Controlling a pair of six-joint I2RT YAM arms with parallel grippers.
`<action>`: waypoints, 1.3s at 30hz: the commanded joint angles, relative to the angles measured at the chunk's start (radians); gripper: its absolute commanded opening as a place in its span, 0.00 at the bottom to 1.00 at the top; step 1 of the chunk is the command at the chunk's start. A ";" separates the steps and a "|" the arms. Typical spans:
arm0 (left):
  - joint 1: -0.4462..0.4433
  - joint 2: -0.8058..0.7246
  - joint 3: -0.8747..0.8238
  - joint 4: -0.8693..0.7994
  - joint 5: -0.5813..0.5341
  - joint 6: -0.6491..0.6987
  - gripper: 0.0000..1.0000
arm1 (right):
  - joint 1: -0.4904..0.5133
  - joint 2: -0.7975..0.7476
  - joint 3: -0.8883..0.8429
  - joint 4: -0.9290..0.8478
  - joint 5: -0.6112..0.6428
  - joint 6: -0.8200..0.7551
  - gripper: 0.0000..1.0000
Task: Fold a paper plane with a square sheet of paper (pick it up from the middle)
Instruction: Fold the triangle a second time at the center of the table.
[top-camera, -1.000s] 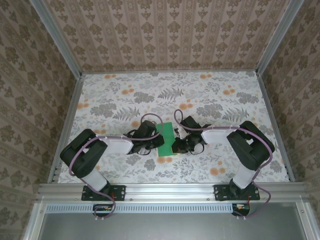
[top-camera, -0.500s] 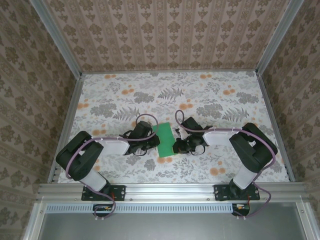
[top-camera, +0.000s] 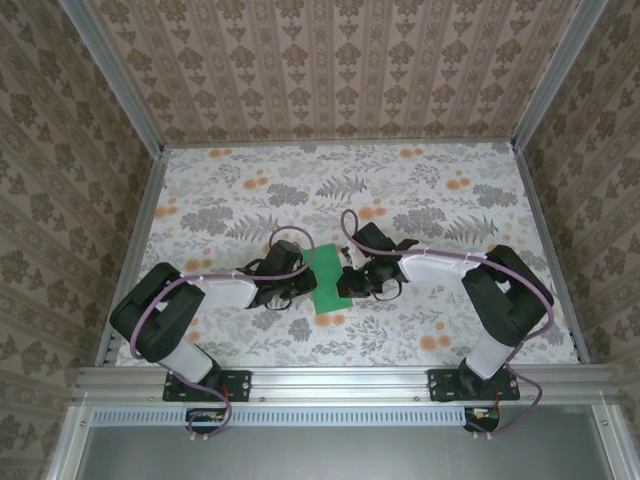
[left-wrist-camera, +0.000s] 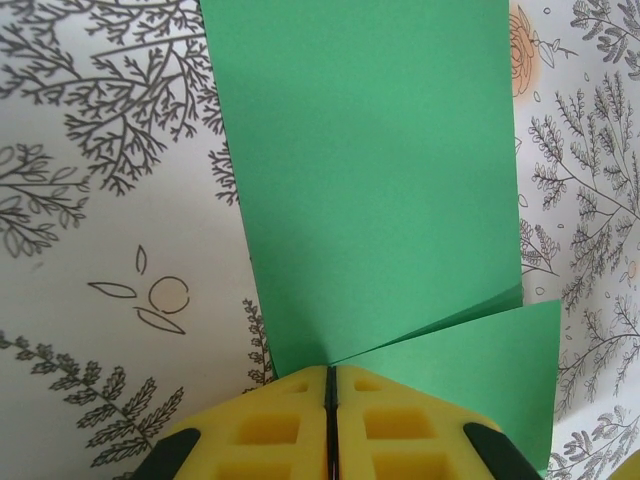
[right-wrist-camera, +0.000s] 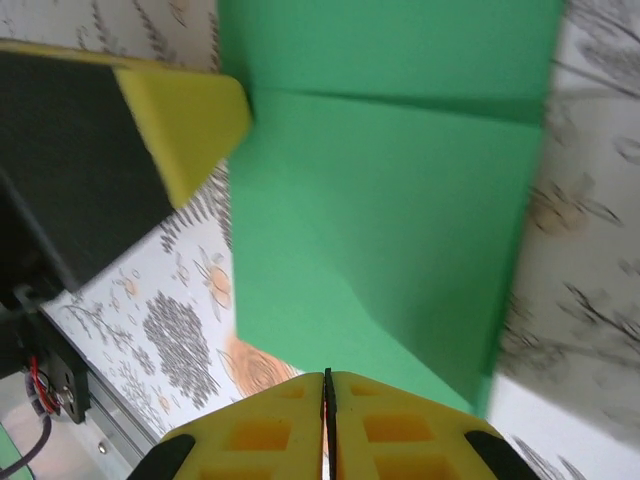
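Paper (left-wrist-camera: 370, 170) handles light, limp, easily creased; left tool (left-wrist-camera: 328, 375) and right tool (right-wrist-camera: 327, 378), both closed, the right raised over the paper, the left seemingly pressing its edge; grip there.

- Top view: bright, soft, even light from above, with no glare and only faint, soft-edged shadows on the table (top-camera: 430, 190).
- The walls (top-camera: 330, 70) lean outward toward the frame edges, a mild wide-angle bend.
- Left wrist view: sharp throughout; the paper (left-wrist-camera: 370, 170) is evenly lit, with a thin dark shadow under its folded flap.
- Right wrist view: dimmer, the paper shaded; motion blur smears the right side, where the table prints go soft.
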 joint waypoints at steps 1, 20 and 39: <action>0.005 0.019 -0.003 -0.101 -0.037 0.024 0.11 | 0.023 0.064 0.066 -0.054 0.021 0.005 0.11; 0.007 0.025 0.004 -0.212 -0.080 -0.012 0.10 | 0.021 0.190 0.080 -0.053 0.046 -0.005 0.09; 0.019 0.044 0.002 -0.226 -0.070 -0.002 0.09 | -0.115 -0.038 -0.276 0.159 -0.131 0.038 0.10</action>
